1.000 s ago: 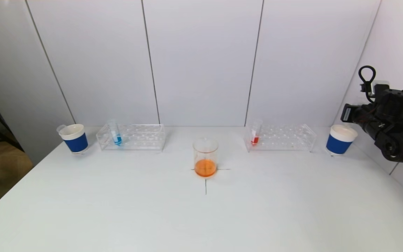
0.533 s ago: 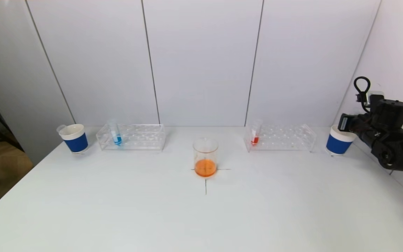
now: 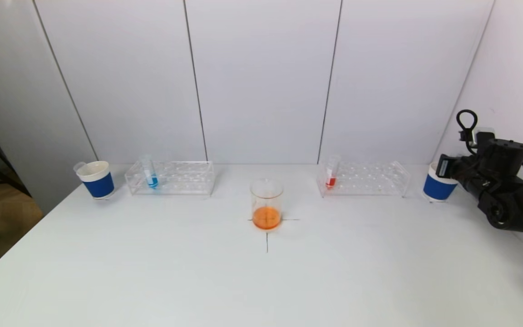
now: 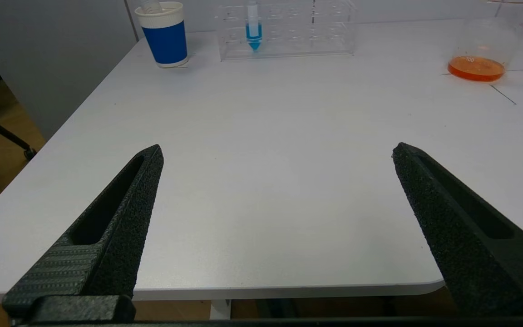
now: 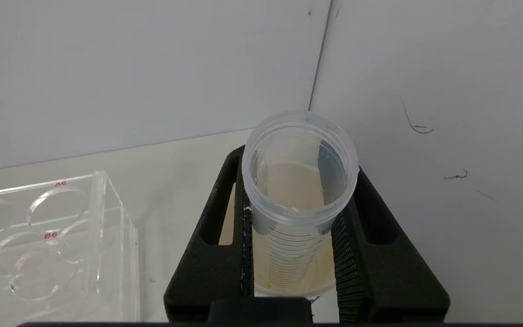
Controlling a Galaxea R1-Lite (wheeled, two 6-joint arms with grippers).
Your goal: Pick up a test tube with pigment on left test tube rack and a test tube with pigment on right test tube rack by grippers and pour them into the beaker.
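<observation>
Where head view hides it, right gripper (image 5: pixel 293 254) clasps empty tube (image 5: pixel 298 181)

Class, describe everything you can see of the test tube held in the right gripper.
The test tube is clear plastic with a wide open threaded mouth, no cap, and graduation lines down its side. It looks empty of pigment. It stands roughly upright, clamped between the two black fingers of the right gripper, directly over the blue cup at the table's right end, beside the right rack. Its bottom tip is hidden.
</observation>
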